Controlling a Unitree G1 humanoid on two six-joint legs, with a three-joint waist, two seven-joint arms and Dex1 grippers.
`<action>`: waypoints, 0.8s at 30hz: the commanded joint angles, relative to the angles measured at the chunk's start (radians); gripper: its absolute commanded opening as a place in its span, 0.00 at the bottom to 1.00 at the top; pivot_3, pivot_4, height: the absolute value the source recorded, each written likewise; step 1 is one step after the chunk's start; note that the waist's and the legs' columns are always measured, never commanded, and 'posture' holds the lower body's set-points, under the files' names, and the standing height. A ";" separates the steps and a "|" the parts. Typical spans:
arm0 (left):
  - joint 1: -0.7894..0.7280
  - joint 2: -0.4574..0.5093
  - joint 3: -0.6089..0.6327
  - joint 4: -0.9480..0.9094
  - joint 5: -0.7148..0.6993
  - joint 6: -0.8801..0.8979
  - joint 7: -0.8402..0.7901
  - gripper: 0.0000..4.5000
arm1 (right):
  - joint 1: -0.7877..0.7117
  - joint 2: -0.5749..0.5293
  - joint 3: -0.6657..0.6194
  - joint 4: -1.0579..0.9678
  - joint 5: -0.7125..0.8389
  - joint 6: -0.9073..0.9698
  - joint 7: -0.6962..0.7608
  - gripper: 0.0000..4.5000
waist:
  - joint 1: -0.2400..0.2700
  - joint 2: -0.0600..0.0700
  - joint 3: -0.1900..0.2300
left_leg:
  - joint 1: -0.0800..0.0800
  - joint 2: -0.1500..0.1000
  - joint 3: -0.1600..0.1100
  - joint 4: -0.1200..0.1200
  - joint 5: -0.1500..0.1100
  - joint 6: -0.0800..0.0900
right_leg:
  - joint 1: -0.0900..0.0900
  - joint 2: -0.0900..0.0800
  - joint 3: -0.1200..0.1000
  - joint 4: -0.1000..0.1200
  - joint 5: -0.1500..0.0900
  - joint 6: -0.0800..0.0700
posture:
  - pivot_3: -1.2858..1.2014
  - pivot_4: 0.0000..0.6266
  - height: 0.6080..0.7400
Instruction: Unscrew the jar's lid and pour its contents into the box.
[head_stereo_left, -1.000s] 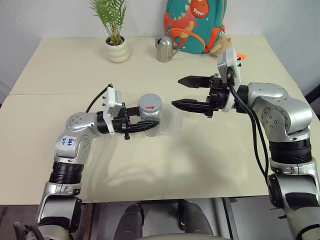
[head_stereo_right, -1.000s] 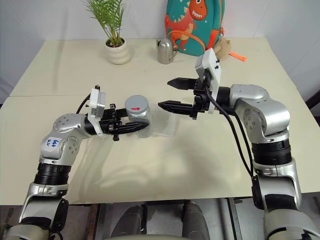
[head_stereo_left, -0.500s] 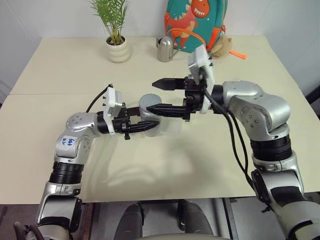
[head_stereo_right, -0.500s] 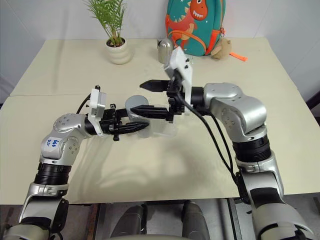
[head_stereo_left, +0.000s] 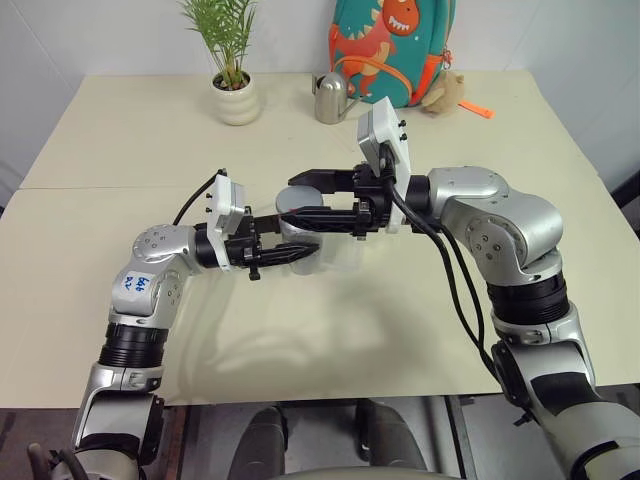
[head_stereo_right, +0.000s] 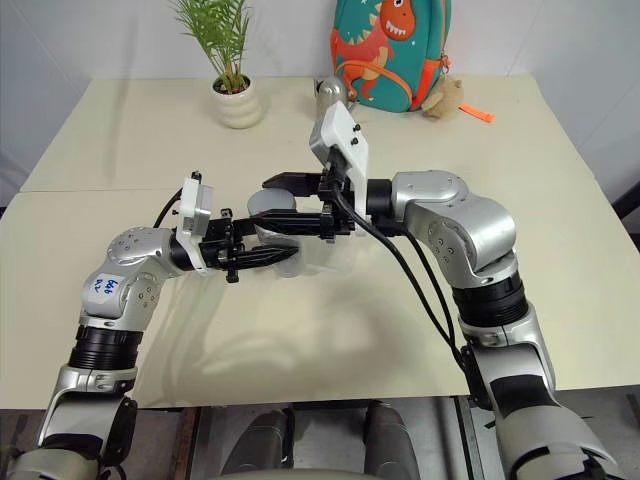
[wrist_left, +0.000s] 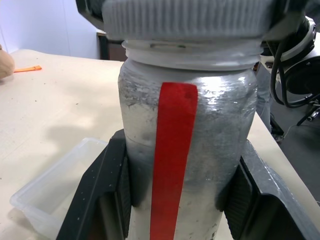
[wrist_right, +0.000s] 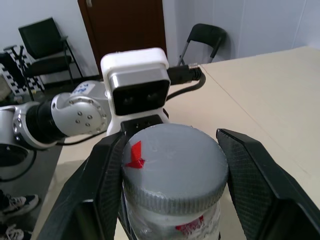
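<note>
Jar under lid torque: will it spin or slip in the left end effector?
Some slip looks possible: the jar is round and glossy. The left end effector clamps its lower body on opposite sides, which should resist. The lid has a ribbed rim, so it probably grips better.

I read this as an office or lab room set up for testing. Two plain cream tables (head_stereo_left: 120, 140) are pushed together, a white wall behind them. In my right wrist picture, upper left, I see a dark brown wooden door (wrist_right: 122, 25), black folding chairs (wrist_right: 42, 42) and a black-and-white checkered calibration board (wrist_right: 15, 72) beside bare white walls.
</note>
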 joint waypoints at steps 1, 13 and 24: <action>-0.006 0.006 0.009 -0.035 -0.017 0.000 -0.002 0.42 | -0.016 0.048 -0.145 -0.031 0.133 0.042 -0.063 0.56 | 0.000 0.000 0.000 | 0.000 0.000 0.000 0.000 0.000 0.000 | -0.001 0.000 0.001 0.001 0.000 0.000 | 0.52 0.24 1.00; 0.007 0.036 0.069 -0.045 -0.069 0.031 -0.016 0.42 | 0.444 -0.195 -0.336 -0.025 -0.108 -0.301 -0.111 0.56 | 0.008 -0.002 -0.001 | -0.003 -0.001 0.006 0.000 0.000 0.001 | -0.004 0.000 0.007 -0.002 0.001 0.002 | 0.52 0.24 1.00; -0.038 0.026 0.070 0.019 -0.063 0.019 -0.009 0.42 | 0.749 -0.117 -0.413 0.190 -0.208 -0.646 -0.149 0.64 | -0.003 -0.002 -0.001 | 0.005 -0.001 0.015 0.001 0.000 0.004 | -0.002 0.001 0.017 -0.004 0.005 0.003 | 0.52 0.24 1.00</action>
